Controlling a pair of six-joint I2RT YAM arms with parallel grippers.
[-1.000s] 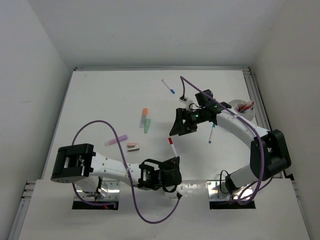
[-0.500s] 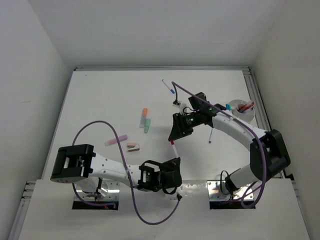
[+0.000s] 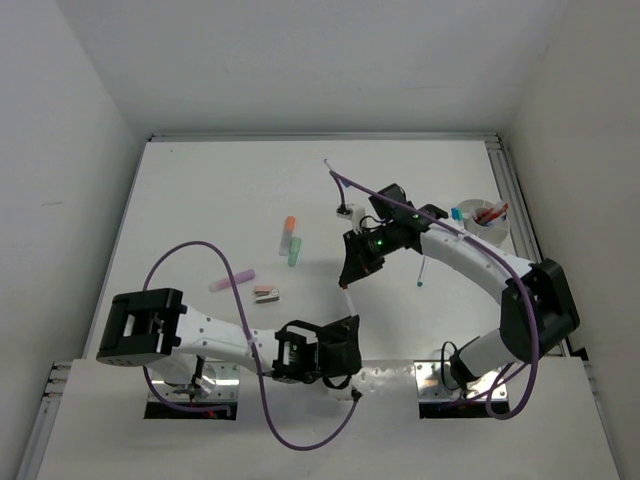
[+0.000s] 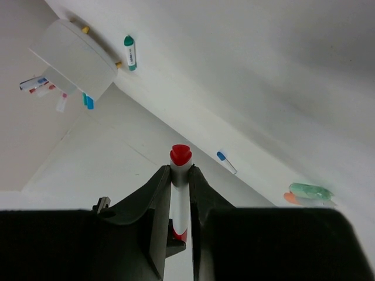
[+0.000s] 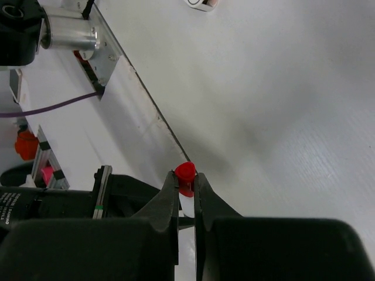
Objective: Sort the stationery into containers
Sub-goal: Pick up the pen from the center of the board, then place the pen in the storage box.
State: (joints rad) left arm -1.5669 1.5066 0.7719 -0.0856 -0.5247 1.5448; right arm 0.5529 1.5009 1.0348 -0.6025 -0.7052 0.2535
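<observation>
Slim white barrel, glossy red cap rounded at the tip: the red-capped pen [image 4: 180, 193] is pinched between the matte black fingers of the left gripper [image 4: 179, 171], jaws drawn in to a narrow slit on the barrel. The right gripper [image 5: 186, 178] is clamped tight on the same pen's capped end, just beyond the left one, nose to nose. The smooth, round white tub [image 4: 73, 58] sits well off to the right gripper's right, behind its wrist. The left arm lies folded low along the near edge of the table [image 3: 200, 200], fingers pointing away. The right arm sweeps out in a long arc, wrist bent back toward the bases.
</observation>
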